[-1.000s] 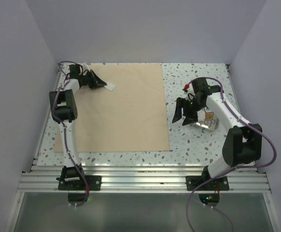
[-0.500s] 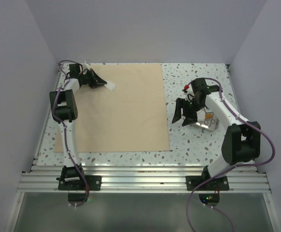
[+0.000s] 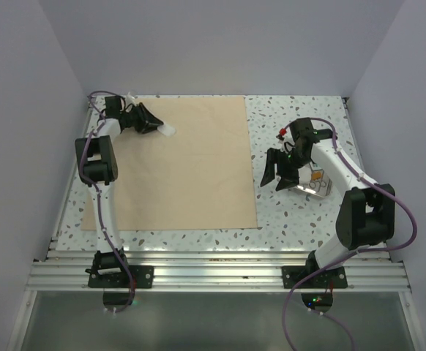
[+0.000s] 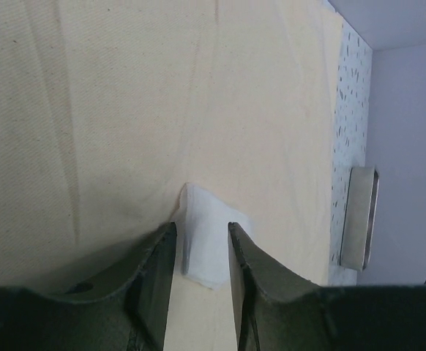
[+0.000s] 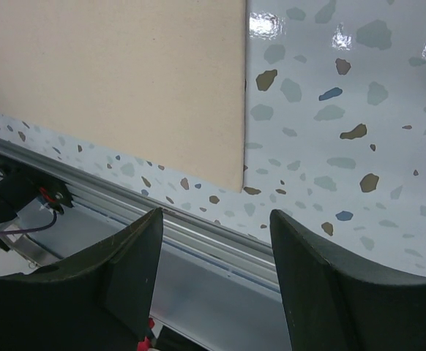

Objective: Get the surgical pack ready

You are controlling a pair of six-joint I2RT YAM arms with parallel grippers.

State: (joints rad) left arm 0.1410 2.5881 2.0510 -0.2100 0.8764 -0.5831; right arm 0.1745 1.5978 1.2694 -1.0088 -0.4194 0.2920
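Note:
The tan sheet (image 3: 184, 161) lies flat on the left half of the speckled table. A white gauze square (image 3: 167, 131) rests on the sheet's far left part. My left gripper (image 3: 154, 126) is low over it. In the left wrist view the gauze (image 4: 207, 245) lies on the sheet (image 4: 162, 95) between the parted fingers of my left gripper (image 4: 201, 232), which is open. The steel tray (image 3: 315, 184) sits right of the sheet with small packets in it and shows edge-on in the left wrist view (image 4: 359, 216). My right gripper (image 3: 280, 170) hangs open and empty beside the tray, over the bare table just right of the sheet.
An aluminium rail (image 3: 213, 274) runs along the near table edge and appears under the right fingers (image 5: 198, 234). Plain walls close in the left, far and right sides. Speckled tabletop (image 3: 301, 117) lies bare beyond the tray.
My left gripper's jaws have parted, and the gauze now lies on the sheet between them. The right arm has barely moved.

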